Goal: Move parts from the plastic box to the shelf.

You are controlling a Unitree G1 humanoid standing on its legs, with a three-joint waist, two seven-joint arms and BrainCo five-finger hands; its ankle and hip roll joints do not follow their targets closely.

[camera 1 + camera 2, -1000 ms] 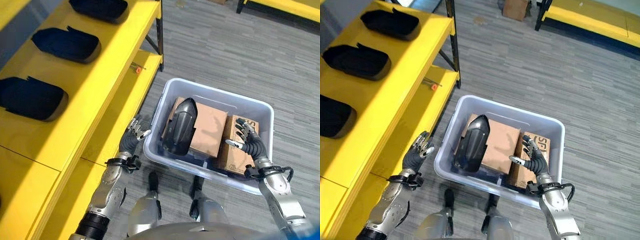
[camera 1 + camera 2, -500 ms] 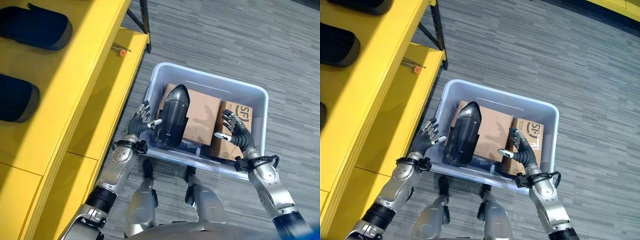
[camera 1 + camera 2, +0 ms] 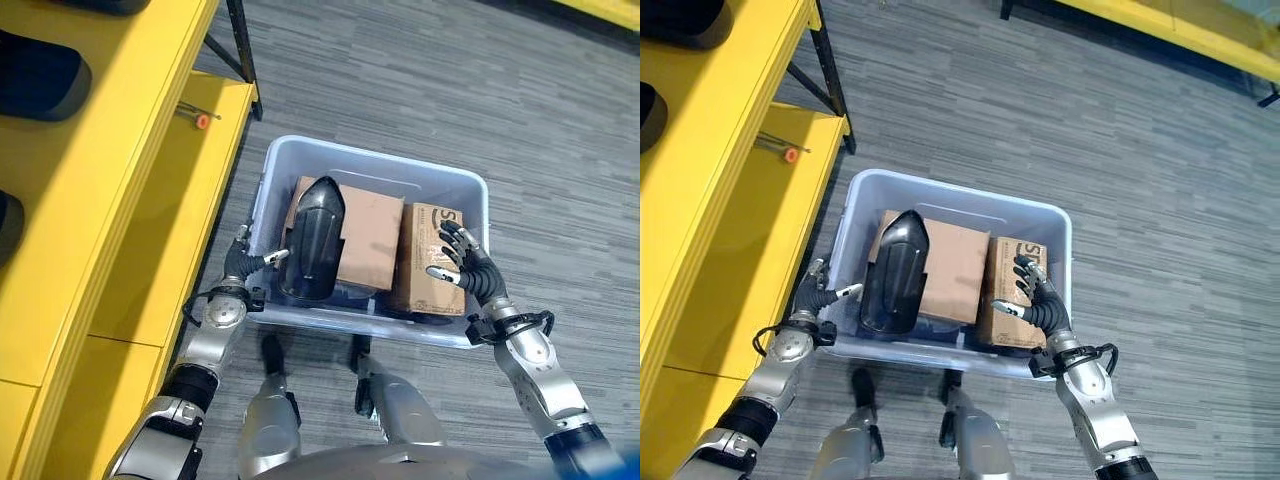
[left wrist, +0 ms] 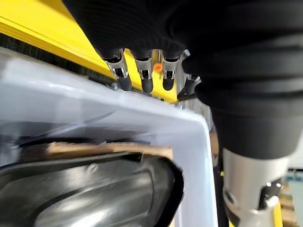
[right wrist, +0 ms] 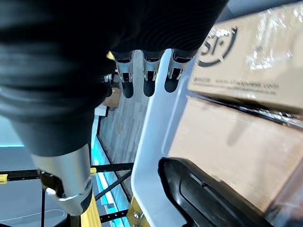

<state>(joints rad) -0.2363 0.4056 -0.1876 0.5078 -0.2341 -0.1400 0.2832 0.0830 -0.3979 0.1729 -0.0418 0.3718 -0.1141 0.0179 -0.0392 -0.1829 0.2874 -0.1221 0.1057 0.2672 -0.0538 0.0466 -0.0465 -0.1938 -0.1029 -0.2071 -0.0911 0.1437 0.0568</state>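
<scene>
On the far left stands the yellow shelf [image 3: 120,200], its upper board carrying dark parts [image 3: 40,75] of which the edges show, and its lower board carrying a small orange-tipped item [image 3: 201,121] near a black upright post [image 3: 245,50]. Just beside the shelf, on the grey carpet floor [image 3: 480,90], sits the pale plastic box [image 3: 372,158]. The left hand [image 3: 243,265] is at the box's left wall, its fingers relaxed and spread, holding nothing, with the thumb pointing in over the rim toward the black part [image 3: 312,238] (a glossy, rounded shell) that lies tilted in the left half of the box. That part rests partly on a brown cardboard box [image 3: 368,235]. To the right of it stands a cardboard carton [image 3: 430,260] against the box's right wall. The right hand [image 3: 468,268] is above the near right corner of the box, over the carton, its fingers straight and apart, gripping nothing; whether it touches the carton cannot be told.
</scene>
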